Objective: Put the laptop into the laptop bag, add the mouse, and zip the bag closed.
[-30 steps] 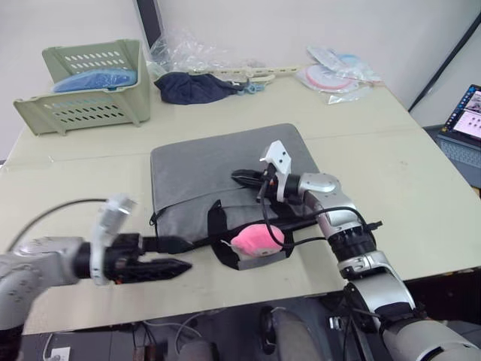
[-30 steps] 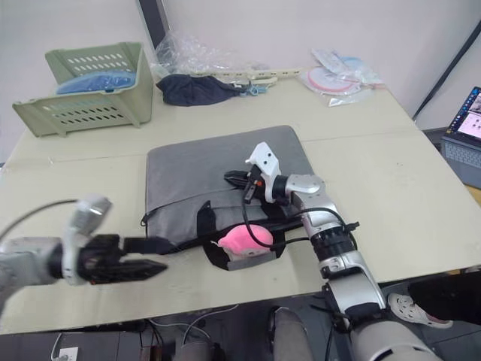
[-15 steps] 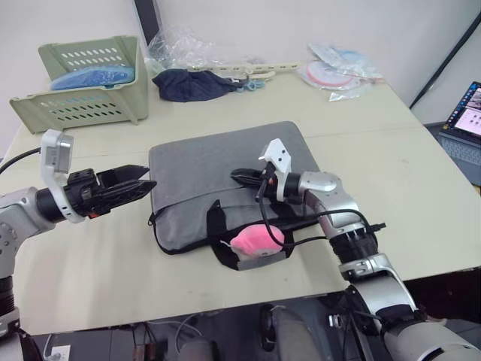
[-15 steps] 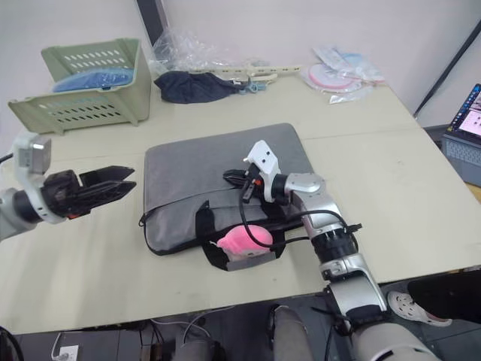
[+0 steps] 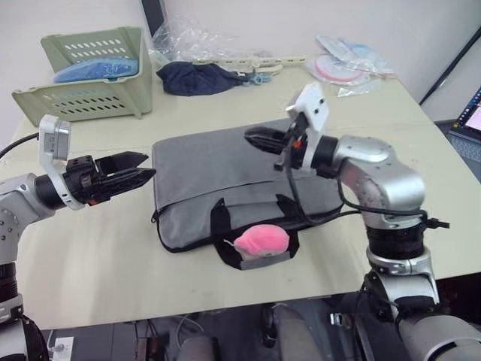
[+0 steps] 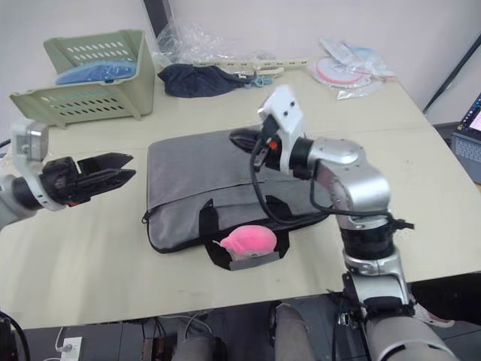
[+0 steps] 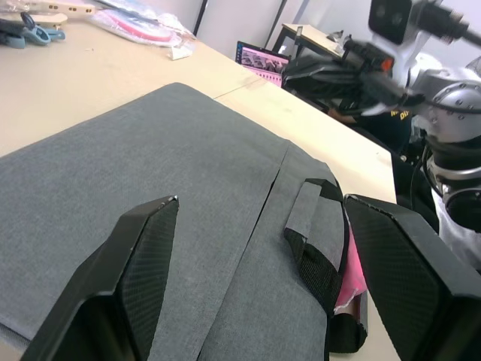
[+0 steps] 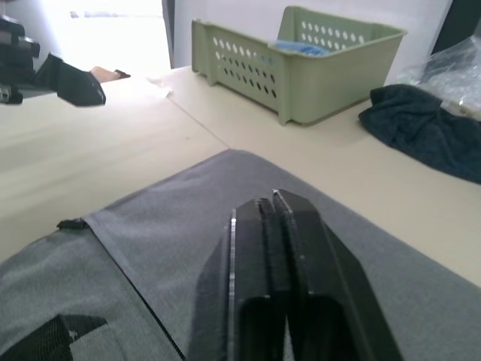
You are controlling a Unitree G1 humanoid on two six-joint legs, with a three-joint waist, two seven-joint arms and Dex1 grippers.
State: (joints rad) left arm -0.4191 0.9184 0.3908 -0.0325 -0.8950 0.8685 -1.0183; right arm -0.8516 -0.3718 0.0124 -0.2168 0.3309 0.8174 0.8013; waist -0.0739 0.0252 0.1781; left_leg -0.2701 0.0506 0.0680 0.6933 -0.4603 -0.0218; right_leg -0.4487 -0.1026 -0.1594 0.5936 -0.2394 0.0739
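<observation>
1. The grey laptop bag [image 5: 233, 184] lies flat at the middle of the table [image 5: 421, 173], its black handles [image 5: 219, 226] toward the near edge.
2. A pink plush toy [image 5: 261, 240] sits at the bag's near edge, between the handles.
3. The left gripper [image 5: 135, 171] hovers just off the bag's left end — its fingers [image 7: 139, 271] spread wide, holding nothing.
4. The right gripper [image 5: 259, 138] hangs above the bag's far side — fingers [image 8: 259, 248] pressed together, empty.
5. A green basket [image 5: 90, 75] and a dark cloth [image 5: 197, 77] sit at the far edge of the table.
</observation>
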